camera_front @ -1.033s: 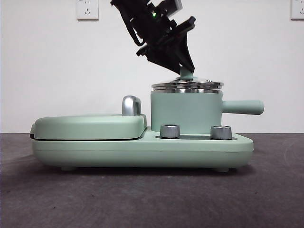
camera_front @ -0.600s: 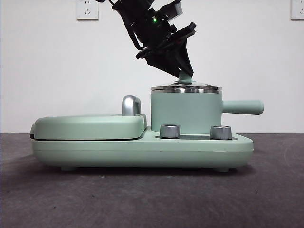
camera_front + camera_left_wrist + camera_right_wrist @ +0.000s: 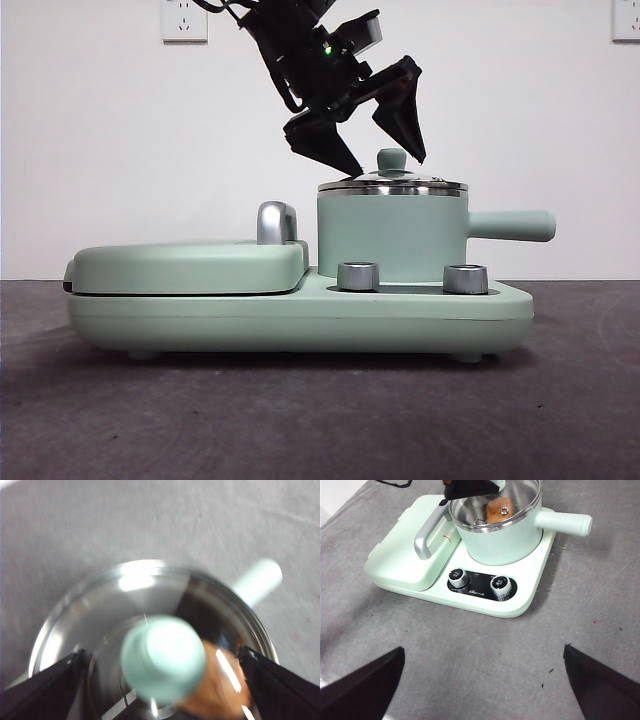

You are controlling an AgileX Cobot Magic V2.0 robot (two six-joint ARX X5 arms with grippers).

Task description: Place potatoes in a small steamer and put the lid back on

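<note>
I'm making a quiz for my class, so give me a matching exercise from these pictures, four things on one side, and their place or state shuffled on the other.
Things:
1. lid
2. potato
3. left gripper
4. right gripper

States:
A. inside the steamer
B. open, back from the cooker over bare table
C. seated on the steamer's rim
D. open, jaws either side of the knob

Pairs: 1-C, 2-A, 3-D, 4-B

table (image 3: pixel 600 610): dark grey, speckled | on it: mint-green cooker base (image 3: pixel 530 592) (two knobs)
</note>
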